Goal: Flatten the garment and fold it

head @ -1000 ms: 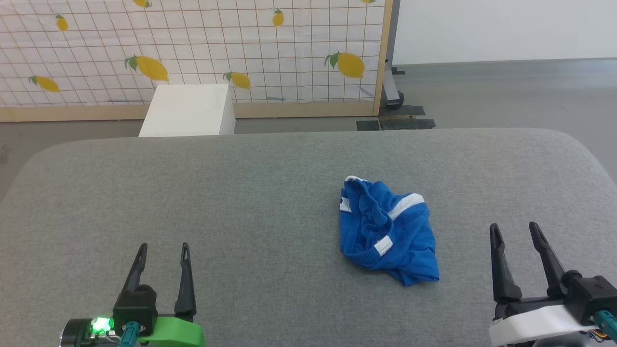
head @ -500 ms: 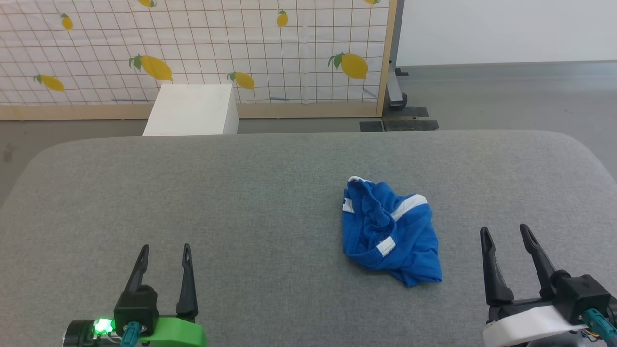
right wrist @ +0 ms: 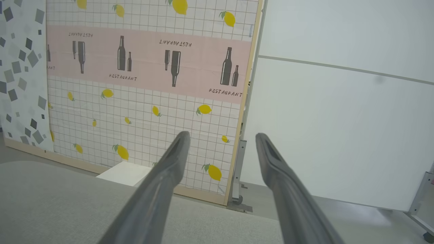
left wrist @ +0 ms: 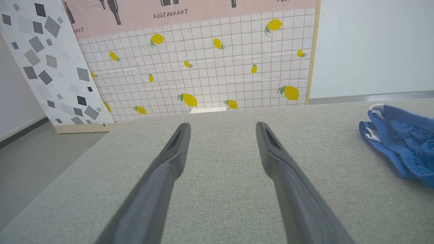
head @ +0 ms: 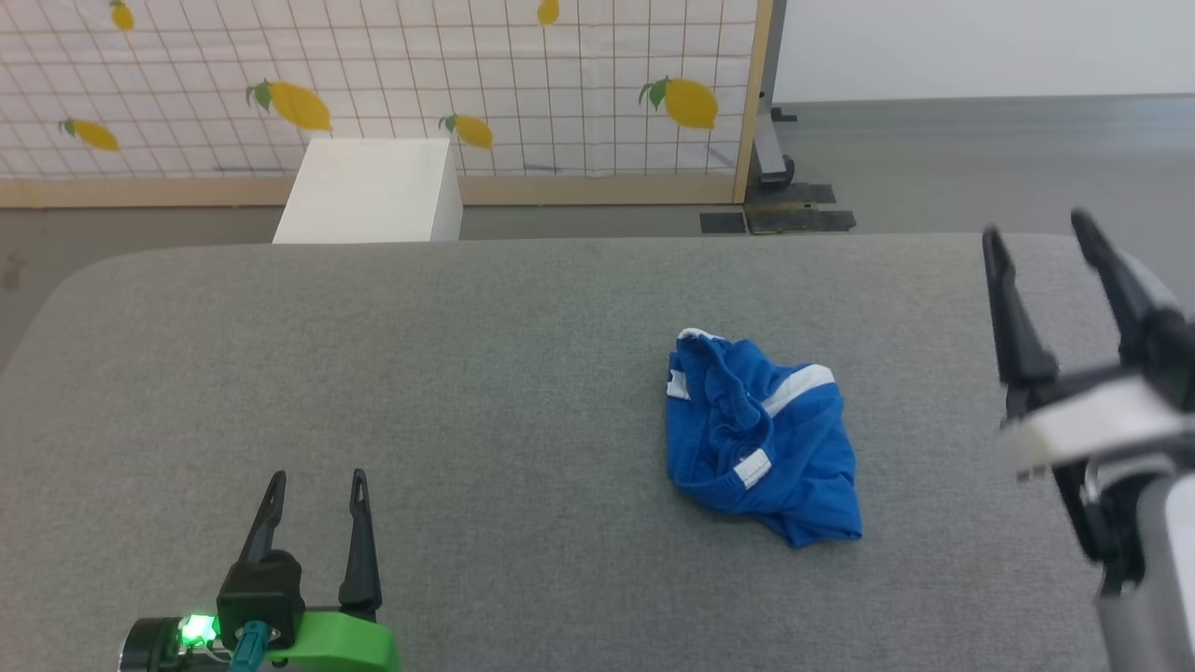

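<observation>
The garment (head: 761, 439) sits bunched, well inside table (head: 467, 373) edges; left fingers (head: 359, 537), right fingers (head: 1013, 317) spread empty.

Bright, even, soft light covers the grey table (head: 467, 373). The garment (head: 761, 434) casts just a thin, faint shadow along its near edge. In the head view the right gripper (head: 1036, 225) is smeared with blur, while the left gripper (head: 317, 475) is sharp, with a green light (head: 194, 630) glowing at its base. In both wrist views the fingers (left wrist: 159, 183) go soft near the lens. The white wall (right wrist: 339, 101) looks washed pale, and the screen (right wrist: 135, 101) leans in the wide-angle picture.
</observation>
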